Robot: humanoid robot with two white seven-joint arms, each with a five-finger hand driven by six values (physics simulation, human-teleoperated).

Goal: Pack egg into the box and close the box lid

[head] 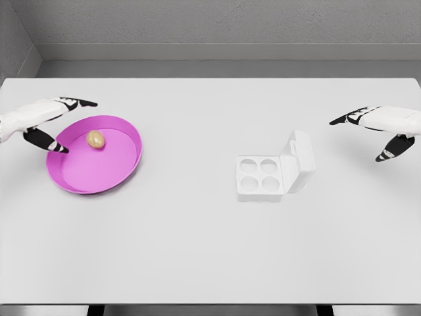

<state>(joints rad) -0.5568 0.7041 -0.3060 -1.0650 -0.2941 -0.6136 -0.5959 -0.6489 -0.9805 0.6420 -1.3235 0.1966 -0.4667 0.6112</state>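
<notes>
Two hands hover open, empty: left hand (49, 122) beside the egg (96, 139), right hand (381, 128) right of the box (273, 171).

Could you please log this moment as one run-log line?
egg in pink plate | box open, empty | left hand open by plate | right hand open

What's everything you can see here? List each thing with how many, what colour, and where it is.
egg: one, tan, lying in the pink plate, toward its upper edge
plate: one, pink, on the table's left side
egg box: one, white, right of centre, lid open and tilted up on its right side, four cups all empty
table: one, white, fills most of the view
left hand: one, white with black fingers, open, at the plate's left rim
right hand: one, white with black fingers, open, at the right edge, apart from the box
</notes>
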